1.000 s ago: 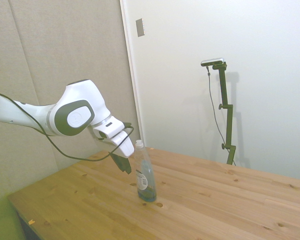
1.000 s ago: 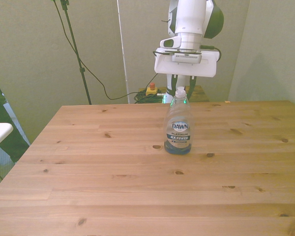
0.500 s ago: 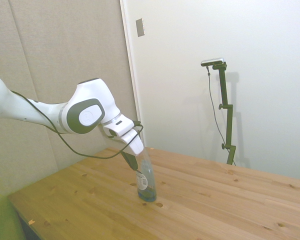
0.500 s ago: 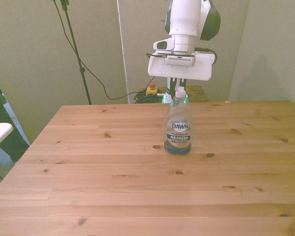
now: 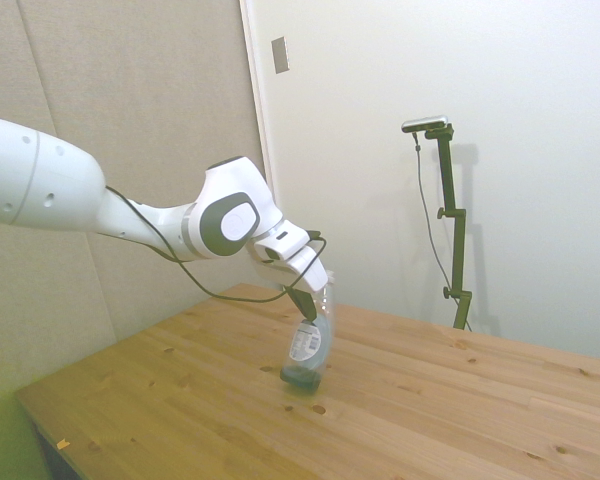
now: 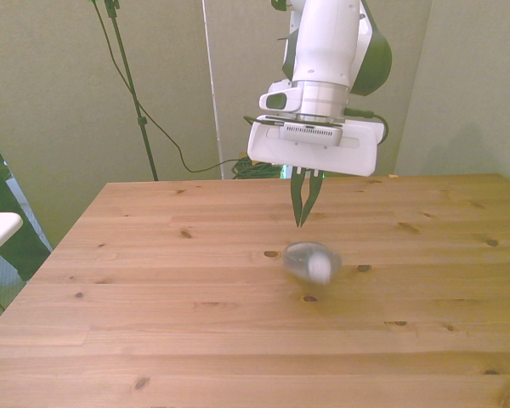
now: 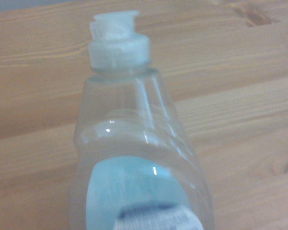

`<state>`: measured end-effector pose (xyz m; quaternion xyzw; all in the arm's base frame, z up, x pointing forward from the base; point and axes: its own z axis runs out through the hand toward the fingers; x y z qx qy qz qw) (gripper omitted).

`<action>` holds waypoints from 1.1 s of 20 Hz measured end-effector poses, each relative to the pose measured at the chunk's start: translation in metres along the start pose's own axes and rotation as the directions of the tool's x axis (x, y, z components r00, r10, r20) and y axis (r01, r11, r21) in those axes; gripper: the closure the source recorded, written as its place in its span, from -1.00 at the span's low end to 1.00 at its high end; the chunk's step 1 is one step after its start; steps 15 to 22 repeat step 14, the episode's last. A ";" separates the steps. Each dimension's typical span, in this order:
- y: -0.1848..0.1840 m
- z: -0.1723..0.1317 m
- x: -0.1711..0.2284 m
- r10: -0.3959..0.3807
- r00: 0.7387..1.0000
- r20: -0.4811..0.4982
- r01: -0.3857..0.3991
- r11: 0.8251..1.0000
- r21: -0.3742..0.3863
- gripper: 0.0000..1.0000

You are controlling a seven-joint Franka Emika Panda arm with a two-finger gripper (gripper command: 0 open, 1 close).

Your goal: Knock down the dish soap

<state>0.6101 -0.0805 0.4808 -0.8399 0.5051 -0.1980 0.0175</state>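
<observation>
Dish soap (image 6: 310,261) motion-blurred, label unreadable, tilted.

- White arm (image 5: 40,185): smooth rounded links, grey joint cap.
- Black cable (image 5: 170,262) looping beneath it.
- Hand (image 6: 304,211): wide white body, slim dark fingers.

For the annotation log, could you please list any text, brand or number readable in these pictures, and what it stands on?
None can be read.
Dish soap label: shows in the side and wrist views, print too small and blurred.
Front view: the bottle is a motion blur, nothing legible.
</observation>
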 end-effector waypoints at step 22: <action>-0.036 0.008 0.048 0.049 0.997 -0.055 -0.046 0.997 0.055 1.00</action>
